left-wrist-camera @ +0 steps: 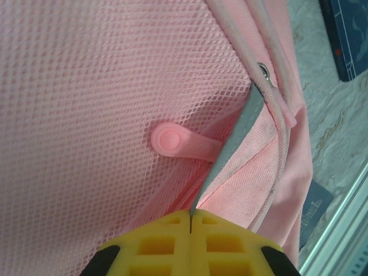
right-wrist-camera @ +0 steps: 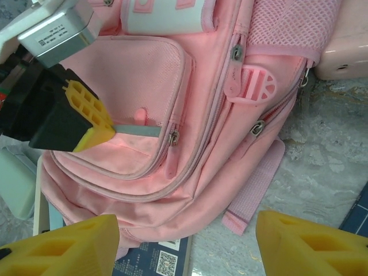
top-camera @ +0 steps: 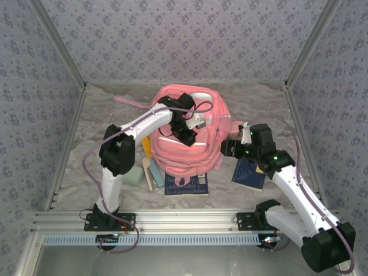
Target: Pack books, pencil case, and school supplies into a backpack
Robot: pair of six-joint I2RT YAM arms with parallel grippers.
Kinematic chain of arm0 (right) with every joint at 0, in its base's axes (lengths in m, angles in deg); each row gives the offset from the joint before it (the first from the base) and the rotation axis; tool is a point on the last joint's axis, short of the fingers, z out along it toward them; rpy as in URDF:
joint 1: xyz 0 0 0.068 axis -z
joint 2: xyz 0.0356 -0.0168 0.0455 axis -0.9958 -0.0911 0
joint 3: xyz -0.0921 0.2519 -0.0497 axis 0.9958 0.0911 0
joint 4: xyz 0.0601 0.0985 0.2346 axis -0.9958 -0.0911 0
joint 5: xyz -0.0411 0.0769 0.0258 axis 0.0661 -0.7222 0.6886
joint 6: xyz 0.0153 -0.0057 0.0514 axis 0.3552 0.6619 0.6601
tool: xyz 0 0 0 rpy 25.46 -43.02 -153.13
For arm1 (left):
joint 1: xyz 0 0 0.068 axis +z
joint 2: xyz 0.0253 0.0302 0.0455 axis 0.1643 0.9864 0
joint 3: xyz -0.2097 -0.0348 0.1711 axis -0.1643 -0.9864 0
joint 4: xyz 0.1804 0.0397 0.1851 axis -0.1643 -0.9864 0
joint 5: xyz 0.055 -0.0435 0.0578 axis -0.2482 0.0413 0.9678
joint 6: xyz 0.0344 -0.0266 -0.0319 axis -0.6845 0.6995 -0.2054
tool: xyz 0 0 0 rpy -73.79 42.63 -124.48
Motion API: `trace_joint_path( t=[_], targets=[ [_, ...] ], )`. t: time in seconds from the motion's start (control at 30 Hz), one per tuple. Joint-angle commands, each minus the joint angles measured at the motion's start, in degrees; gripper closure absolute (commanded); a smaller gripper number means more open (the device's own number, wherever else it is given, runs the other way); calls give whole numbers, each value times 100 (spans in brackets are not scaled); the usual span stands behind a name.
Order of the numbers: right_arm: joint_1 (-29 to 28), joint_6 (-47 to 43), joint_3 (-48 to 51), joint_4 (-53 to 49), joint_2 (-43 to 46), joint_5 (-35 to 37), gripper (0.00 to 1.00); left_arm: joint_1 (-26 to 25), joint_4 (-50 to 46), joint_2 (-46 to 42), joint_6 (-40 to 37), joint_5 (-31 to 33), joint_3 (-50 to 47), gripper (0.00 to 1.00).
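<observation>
The pink backpack [top-camera: 190, 155] lies flat mid-table, front pockets facing up. My left gripper [top-camera: 187, 137] is over it, shut on the grey trim of the front pocket. The trim runs across the front pocket [right-wrist-camera: 135, 131] beside a pink pull tab [left-wrist-camera: 178, 144]. To the backpack's right, my right gripper [right-wrist-camera: 184, 221] hangs open above its lower corner, holding nothing. One navy book [top-camera: 187, 185] sticks out from under the backpack's near edge, another [top-camera: 248, 173] lies under the right arm. The mint pencil case [top-camera: 134, 172] lies at the left.
A yellow-orange book [top-camera: 147, 146], a beige stick [top-camera: 147, 172] and a teal piece [top-camera: 156, 175] lie by the backpack's left side. A pale pink boxy item [right-wrist-camera: 351, 52] sits beyond the mesh side pocket. A pink strap [right-wrist-camera: 253, 190] trails on the crumpled grey table cover.
</observation>
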Motion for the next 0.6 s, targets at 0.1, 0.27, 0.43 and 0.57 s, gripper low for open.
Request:
trace_joint_path(
  t=[0.1,0.27,0.43,0.57],
  targets=[
    [47,424,290,396,-140,171,35,99,80,-563,-31,280,-170,100],
    [159,875,443,586,-179,110,41,290,647,-1345,192,258,-392,100],
    [279,979,650,1012,-187,-195,49,426,975,-1839,319,-78,-453,100],
    [278,781,913,1652,-171,-176,49,467,791,-1851,180,-143,-331,100]
  ],
)
